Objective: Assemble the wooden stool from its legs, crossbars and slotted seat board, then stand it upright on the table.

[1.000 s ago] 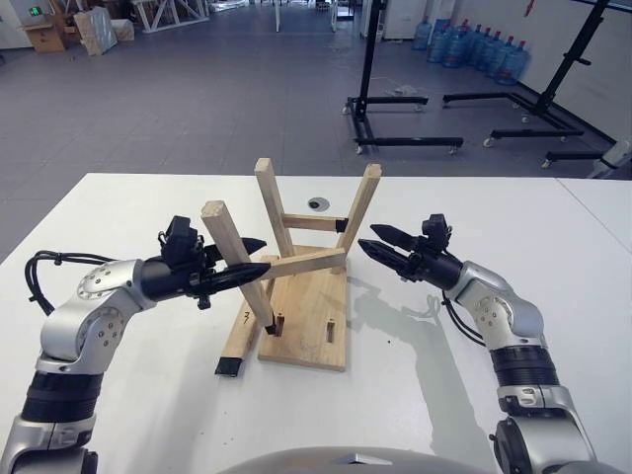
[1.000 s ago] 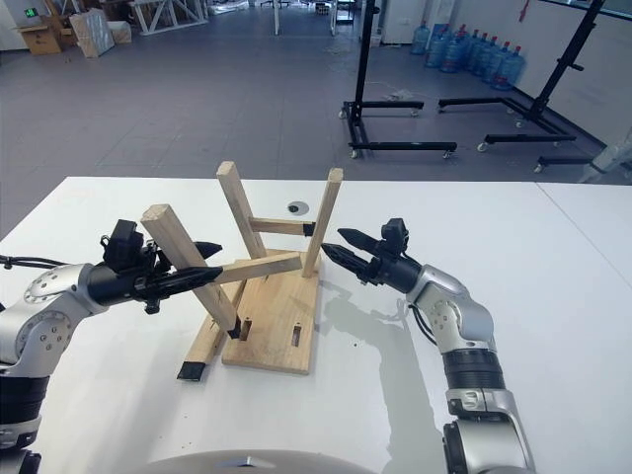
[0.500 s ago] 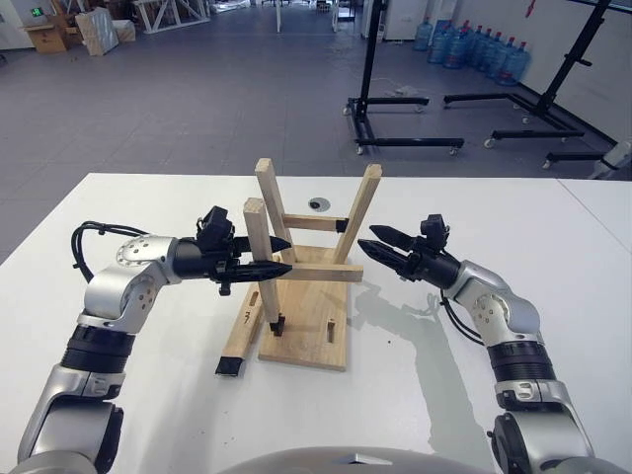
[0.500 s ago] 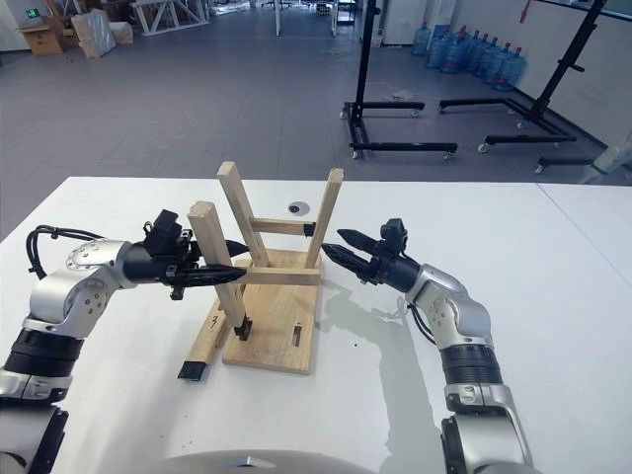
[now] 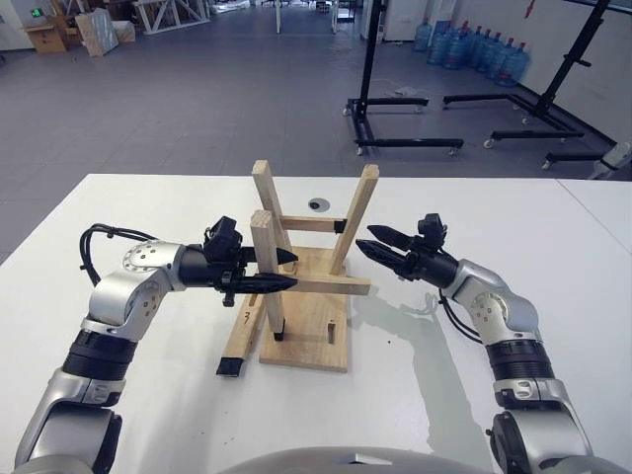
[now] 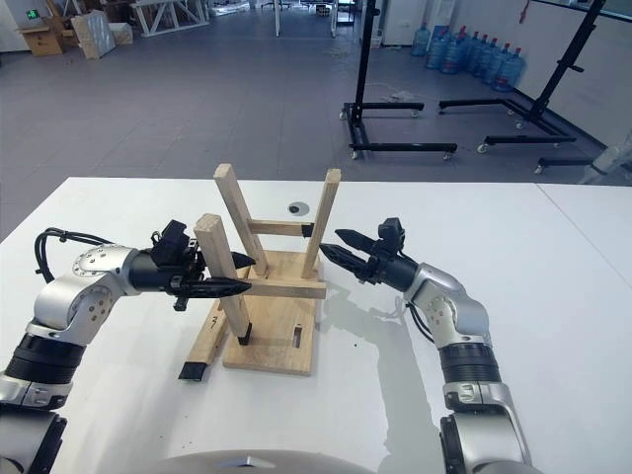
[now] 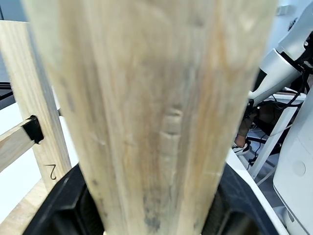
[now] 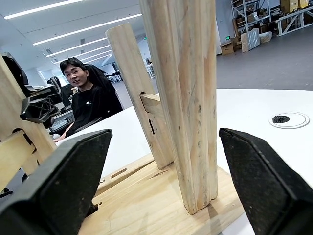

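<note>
Left pincer (image 5: pixel 269 270) is clamped on a leg (image 5: pixel 263 235), one finger on each side of the wood about halfway up. In the left wrist view that leg stands right in front of the camera with the dark fingers (image 7: pixel 63 205) pressed against its flanks. The leg stands nearly upright, its lower end with a black fitting resting on the left front part of the board (image 5: pixel 308 344). Whether it sits in a slot cannot be told. A crossbar (image 5: pixel 331 287) runs from this leg to the right, level above the board.

The board lies flat on the tabletop (image 5: pixel 395 415), and a small slot shows near its right front. At its far end two back legs stand, the left one (image 5: pixel 265 193) and the right one (image 5: pixel 361 202), leaning slightly away from each other, joined by a short upper bar (image 5: pixel 314 223). A loose leg (image 5: pixel 242 336) lies on the tabletop just beside the board's left edge, its black-capped end toward the robot.

Right pincer (image 5: pixel 365 237) hangs above the tabletop to the right of the right back leg, fingers spread and empty, tips just beside that leg without touching it. From its wrist camera the leg stands between the two dark fingers (image 8: pixel 264 181).

Beyond the board a round grommet (image 5: pixel 318 204) is set in the tabletop. Black racks (image 5: pixel 405 99) and water bottles (image 5: pixel 484 49) stand on the floor behind.
</note>
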Controlling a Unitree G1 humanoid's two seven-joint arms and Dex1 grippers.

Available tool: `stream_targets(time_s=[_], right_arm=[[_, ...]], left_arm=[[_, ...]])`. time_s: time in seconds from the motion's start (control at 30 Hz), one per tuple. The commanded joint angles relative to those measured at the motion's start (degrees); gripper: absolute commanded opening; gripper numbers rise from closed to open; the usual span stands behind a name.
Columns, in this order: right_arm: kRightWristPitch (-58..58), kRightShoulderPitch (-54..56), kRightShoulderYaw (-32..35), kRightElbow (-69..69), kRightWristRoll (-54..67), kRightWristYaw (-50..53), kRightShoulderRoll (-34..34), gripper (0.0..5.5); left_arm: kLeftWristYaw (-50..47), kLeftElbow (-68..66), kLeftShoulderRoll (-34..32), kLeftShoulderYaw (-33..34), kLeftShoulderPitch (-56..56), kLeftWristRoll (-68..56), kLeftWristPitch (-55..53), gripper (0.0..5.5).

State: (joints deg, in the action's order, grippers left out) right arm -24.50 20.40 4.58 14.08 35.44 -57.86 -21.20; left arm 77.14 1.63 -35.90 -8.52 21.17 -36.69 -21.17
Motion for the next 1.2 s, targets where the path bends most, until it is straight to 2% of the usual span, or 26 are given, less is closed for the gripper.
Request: stream_targets(time_s=[0.03,0.2,0.33,0.5,0.7,0.97,1.13,1.2], right_arm=[[-0.72,0.87,-0.22,-1.08,-0.32,0.22,0.46,4.03],[-2.28,-0.26,-0.47,-3.23,0.64,0.34,1.4,4.03],[-3.72,-0.52,0.75,-3.59,1.36,0.31,0.93,4.03],[-4.38,-0.77,1.21,-4.13,1.23,0.46,1.18,4.03],[-4.83,-1.6,2.0,-5.08,1.36,0.91,1.08,4.03],[-5.27,-4.81,2.8,-7.8,1.55,2.44,1.77,4.03],[-5.3,-6.94,3.39,-9.41,1.98,3.7,1.94,4.03],[-5.11,-8.05,3.7,-9.93,1.98,4.93,2.22,4.03]], left_arm=[[-2.54,-6.52,-3.75,-6.42,-2.37,14.5,4.26,2.04],[-3.16,-4.37,-4.49,-8.0,-3.92,15.5,6.01,2.04],[-4.17,2.21,-5.22,-11.03,-8.6,15.26,4.37,2.04],[-6.38,1.93,-5.1,-11.74,-9.19,14.71,3.36,2.04],[-9.24,3.59,-5.47,-7.86,-10.36,13.9,2.87,3.16],[-18.49,12.65,-5.45,1.19,-20.78,12.78,0.43,4.36],[-25.08,15.42,-8.84,2.35,-24.42,19.94,-2.25,4.4],[-28.38,20.63,-9.34,3.84,-28.13,20.8,-5.19,4.4]])
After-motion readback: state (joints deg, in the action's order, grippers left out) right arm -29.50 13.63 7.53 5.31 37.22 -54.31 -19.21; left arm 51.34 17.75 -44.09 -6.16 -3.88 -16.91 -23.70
